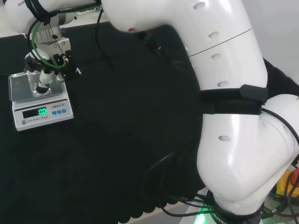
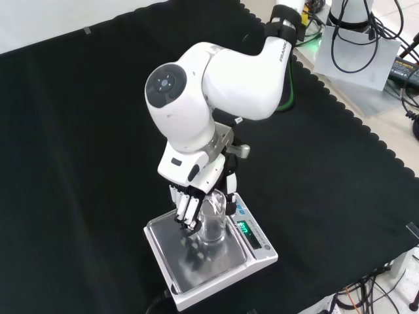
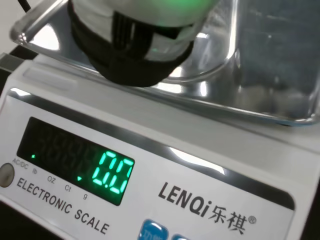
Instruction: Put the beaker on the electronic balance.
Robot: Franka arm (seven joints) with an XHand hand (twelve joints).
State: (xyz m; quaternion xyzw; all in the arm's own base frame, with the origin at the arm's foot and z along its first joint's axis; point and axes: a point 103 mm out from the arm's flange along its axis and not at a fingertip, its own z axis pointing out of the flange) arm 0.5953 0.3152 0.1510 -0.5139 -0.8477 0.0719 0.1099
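Observation:
The clear glass beaker (image 2: 213,221) stands upright over the steel pan of the white electronic balance (image 2: 256,254), near the pan's middle. The black and white hand (image 2: 190,204) comes down from above with its fingers (image 2: 185,210) curled against the beaker's left side in the front view. I cannot tell whether the beaker's base touches the pan. In the head view the hand (image 1: 45,77) hangs over the balance (image 1: 42,112) at the far left. The wrist view shows the balance's front (image 3: 165,180), the pan's rim (image 3: 240,107), the beaker's glass wall (image 3: 225,45) and a dark part of the hand (image 3: 132,47).
The arm's big white links (image 1: 224,84) take up the right of the head view. The balance stands near the cloth's front edge in the front view, with bare black cloth (image 2: 78,150) to its left and behind. Cables and boxes (image 2: 366,46) lie off the bench at the top right.

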